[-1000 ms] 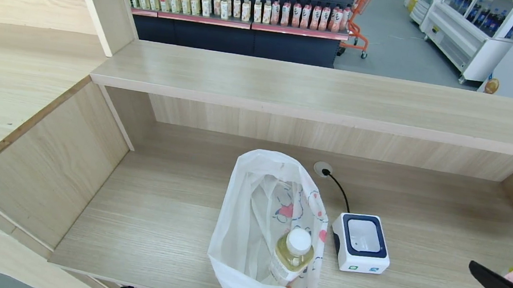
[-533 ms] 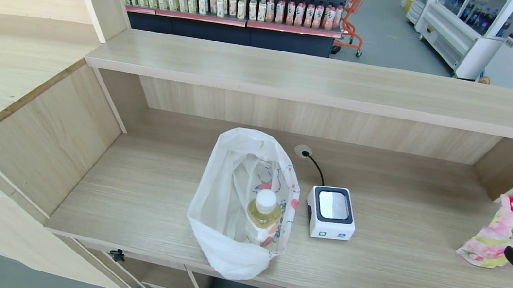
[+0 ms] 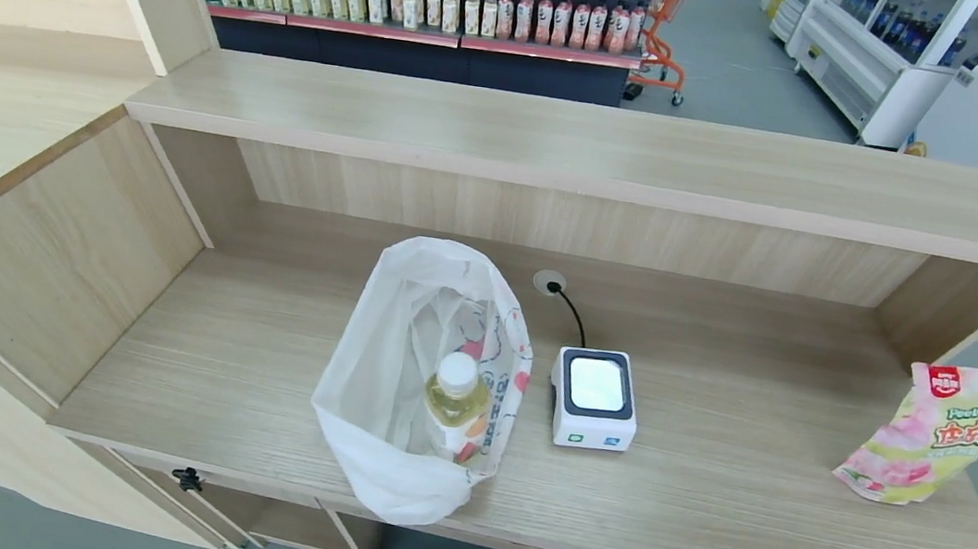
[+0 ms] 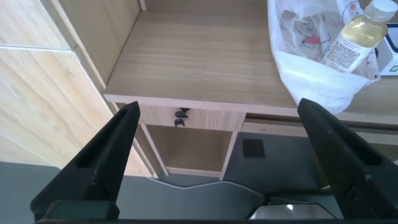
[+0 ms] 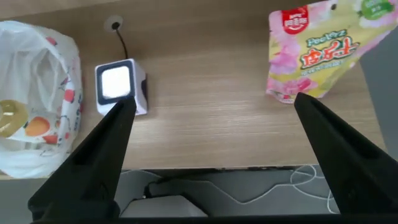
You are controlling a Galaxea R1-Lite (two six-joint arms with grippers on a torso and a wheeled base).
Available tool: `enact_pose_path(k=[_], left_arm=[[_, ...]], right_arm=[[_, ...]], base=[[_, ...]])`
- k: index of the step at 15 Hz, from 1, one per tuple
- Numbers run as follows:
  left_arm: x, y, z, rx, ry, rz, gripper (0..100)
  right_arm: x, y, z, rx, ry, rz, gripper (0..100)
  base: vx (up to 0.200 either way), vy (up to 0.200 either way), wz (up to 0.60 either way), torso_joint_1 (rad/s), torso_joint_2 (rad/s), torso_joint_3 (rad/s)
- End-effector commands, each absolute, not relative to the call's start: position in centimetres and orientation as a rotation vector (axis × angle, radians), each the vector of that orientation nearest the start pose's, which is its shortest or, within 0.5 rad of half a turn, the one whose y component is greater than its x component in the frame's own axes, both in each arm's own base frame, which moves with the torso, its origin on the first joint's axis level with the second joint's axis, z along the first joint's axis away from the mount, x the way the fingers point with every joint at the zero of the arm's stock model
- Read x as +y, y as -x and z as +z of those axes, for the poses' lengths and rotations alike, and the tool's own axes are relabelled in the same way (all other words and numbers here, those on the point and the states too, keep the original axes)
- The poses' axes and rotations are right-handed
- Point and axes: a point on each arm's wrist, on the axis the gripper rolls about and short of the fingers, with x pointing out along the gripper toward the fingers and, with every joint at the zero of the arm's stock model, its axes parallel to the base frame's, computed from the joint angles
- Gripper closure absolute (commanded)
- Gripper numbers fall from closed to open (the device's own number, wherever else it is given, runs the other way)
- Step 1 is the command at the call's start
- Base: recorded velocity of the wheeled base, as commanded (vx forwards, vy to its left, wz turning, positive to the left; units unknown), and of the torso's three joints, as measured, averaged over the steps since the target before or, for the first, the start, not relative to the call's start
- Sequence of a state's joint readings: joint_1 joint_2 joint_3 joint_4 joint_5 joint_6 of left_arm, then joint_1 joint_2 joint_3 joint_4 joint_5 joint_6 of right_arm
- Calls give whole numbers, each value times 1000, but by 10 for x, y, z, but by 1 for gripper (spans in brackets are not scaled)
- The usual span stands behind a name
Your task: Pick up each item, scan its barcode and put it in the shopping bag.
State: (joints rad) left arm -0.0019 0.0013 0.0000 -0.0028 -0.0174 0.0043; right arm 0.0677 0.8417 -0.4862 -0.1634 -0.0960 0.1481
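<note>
At the right edge of the frame, the pink snack pouch [image 3: 945, 433] lies at the end of the table [image 3: 751, 493]. Right fingers [image 5: 336, 155] are spread wide, empty, just short of it. Judgement: pinch one pouch edge, leaving its barcode clear for the scanner [image 3: 592, 397]. Left fingers [image 4: 99, 168] are likewise wide, empty.

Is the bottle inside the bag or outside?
Inside. The bottle stands in the open white bag, with the bag's sides rising around it.
</note>
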Motion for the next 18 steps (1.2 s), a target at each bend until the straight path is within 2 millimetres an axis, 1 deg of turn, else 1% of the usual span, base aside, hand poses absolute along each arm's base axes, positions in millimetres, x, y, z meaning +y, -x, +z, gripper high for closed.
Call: enact_pose_path(k=[1,5,9,13,15,18], left_arm=[[0,23,76,-2,-5,-21,0],[0,23,76,-2,-3,-20,0],[0,23,76,-2,-3,-20,0],[0,23,76,-2,2,-20,0],[0,23,76,-2,0,-20,0],[0,23,76,-2,0,-20,0]], right_arm=[[-2,-104,211,237,-160,-110,0],[-3,-121,215,260,-254,-140,0],[-4,-129,216,271,-307,-154,0],[-4,-140,224,278,-408,-174,0],[-4,-144,222,320,-486,-199,0],[-4,-162,226,368,-619,-245,0]], base=[[0,-200,0,2,-2,7],[0,-200,0,1,-1,4],[0,-200,0,6,1,2],[0,-200,0,4,4,5],[0,0,0,0,0,0],[0,0,0,0,0,0]])
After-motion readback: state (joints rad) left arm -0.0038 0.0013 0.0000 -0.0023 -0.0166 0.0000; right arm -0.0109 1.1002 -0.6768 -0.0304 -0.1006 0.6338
